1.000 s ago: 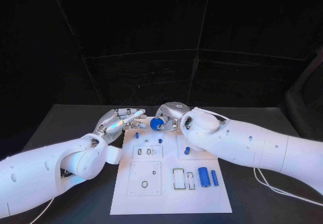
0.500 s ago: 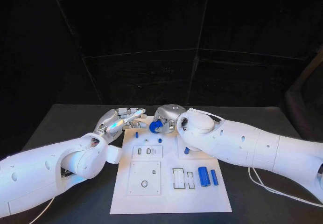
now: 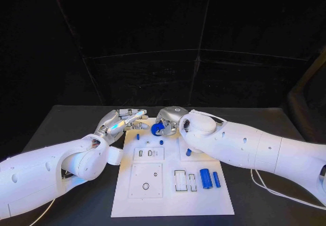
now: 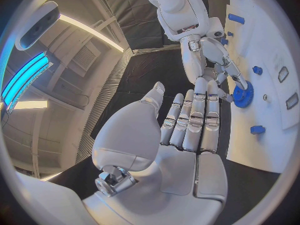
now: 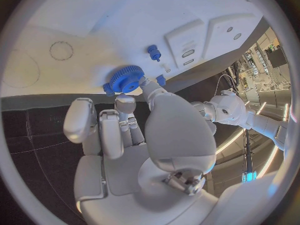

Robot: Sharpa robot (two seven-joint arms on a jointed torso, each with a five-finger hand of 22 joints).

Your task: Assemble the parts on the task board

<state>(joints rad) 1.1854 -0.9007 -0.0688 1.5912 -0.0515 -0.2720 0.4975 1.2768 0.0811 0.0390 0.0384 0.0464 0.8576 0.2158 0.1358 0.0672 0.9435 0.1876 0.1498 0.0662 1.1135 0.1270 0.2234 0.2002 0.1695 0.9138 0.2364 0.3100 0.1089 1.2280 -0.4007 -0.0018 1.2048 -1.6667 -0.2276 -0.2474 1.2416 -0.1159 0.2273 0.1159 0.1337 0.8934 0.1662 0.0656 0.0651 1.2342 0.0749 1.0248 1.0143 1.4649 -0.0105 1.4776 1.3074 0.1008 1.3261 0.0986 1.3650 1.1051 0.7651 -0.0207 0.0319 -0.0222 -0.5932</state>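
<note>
The task board (image 3: 170, 197), a flat white rectangular plate, lies lengthwise in the middle of the black tabletop (image 3: 75, 122). Its surface carries several shallow recesses: two narrow rectangular slots (image 3: 181, 180) near the right-centre stand beside two loose blue cylinders (image 3: 205, 178), which lie on the board just right of the slots. A raised square panel (image 3: 147, 177) at the near left has an oval opening and a small round hole; a smaller panel (image 3: 147, 152) beyond it has two small slots. Short blue pegs (image 3: 137, 137) stand upright at the far part of the board, and another small blue piece (image 3: 189, 151) sits close under the right arm. The right hand (image 3: 170, 121), silver and jointed, is at the far end of the board and pinches a blue toothed gear (image 5: 127, 79) between its fingertips (image 5: 145, 84); the gear is round, with a central hub, and is at the board's far end, tilted. The left hand (image 3: 122, 120) is just left of it at the board's far left corner, fingers extended side by side, holding nothing.
</note>
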